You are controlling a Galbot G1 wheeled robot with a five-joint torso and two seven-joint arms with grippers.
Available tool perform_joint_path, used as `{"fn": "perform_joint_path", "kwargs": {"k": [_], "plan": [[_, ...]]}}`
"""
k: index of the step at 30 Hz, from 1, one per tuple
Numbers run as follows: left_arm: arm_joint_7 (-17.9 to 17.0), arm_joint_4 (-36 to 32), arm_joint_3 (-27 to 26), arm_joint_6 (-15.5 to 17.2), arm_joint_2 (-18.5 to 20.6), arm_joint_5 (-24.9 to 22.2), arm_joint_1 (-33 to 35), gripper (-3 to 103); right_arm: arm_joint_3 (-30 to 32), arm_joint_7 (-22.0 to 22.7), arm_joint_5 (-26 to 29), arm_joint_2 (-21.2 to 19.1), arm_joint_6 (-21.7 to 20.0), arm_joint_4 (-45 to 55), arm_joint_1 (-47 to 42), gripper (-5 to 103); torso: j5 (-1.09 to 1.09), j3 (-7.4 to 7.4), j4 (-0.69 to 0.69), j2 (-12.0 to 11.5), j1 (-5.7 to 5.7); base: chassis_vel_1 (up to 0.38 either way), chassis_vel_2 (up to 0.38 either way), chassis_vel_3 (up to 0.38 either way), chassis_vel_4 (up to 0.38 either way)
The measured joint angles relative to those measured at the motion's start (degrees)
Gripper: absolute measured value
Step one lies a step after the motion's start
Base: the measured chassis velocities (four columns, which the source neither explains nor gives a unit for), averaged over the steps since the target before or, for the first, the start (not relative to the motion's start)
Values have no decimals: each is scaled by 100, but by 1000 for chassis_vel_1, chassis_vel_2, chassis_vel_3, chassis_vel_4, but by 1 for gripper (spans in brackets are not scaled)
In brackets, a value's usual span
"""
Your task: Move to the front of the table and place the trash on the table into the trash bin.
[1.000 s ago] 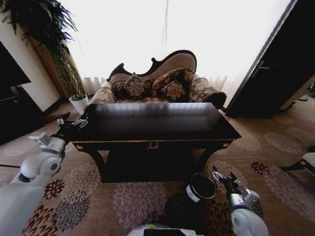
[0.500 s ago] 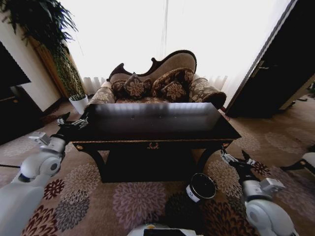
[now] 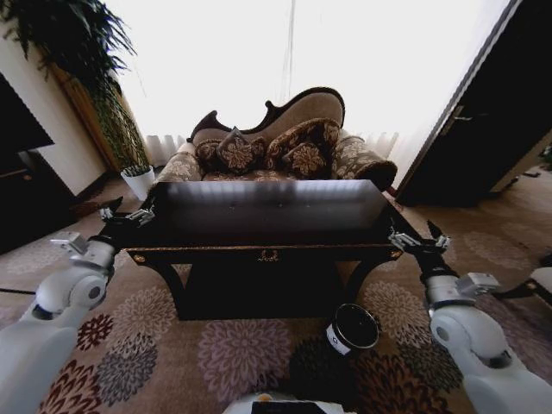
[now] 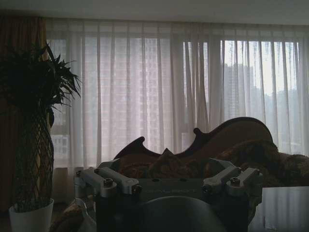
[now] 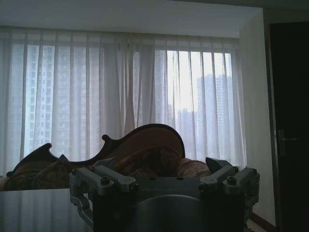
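Facing you: the table (image 3: 276, 226), dark and glossy, sofa (image 3: 276, 138) behind it.
Left gripper (image 3: 127, 210): at the table's left front corner, fingers spread wide.
Right gripper (image 3: 417, 238): at the right front corner, fingers wide.
Trash bin (image 3: 352, 329): on the carpet (image 3: 172, 345) before the table, right of centre.

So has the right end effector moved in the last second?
Yes. The right end effector rose from beside the trash bin to the table's front right corner.
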Motion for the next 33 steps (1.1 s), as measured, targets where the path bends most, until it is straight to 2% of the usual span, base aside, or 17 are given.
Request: {"fn": "perform_joint_path", "kwargs": {"k": [8,33], "plan": [[0,0,0,0,0,0,0,100,-313,-24,402,-618,-103,-308,431,100,-1,0,1,0,0,0,0,0,0],[0,0,0,0,0,0,0,100,-368,-41,438,-646,-187,-344,426,100,-1,-1,0,1,0,0,0,0,0]]}}
